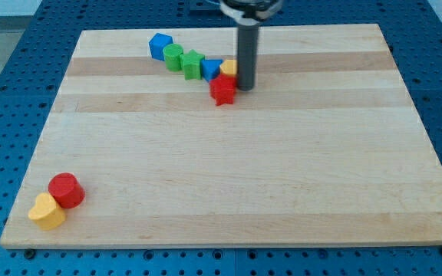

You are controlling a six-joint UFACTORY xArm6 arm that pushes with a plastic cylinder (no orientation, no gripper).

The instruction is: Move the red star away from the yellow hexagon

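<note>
On the wooden board (229,192), our red star (222,90) touches the yellow hexagon (229,68) (my tip (245,88), a bare rod grasping nothing, just beside), so the separating remains.

The red star (222,90) lies flat in the upper middle of the frame, touching the yellow hexagon (228,67) just above it, which my rod largely hides along its right side.
</note>
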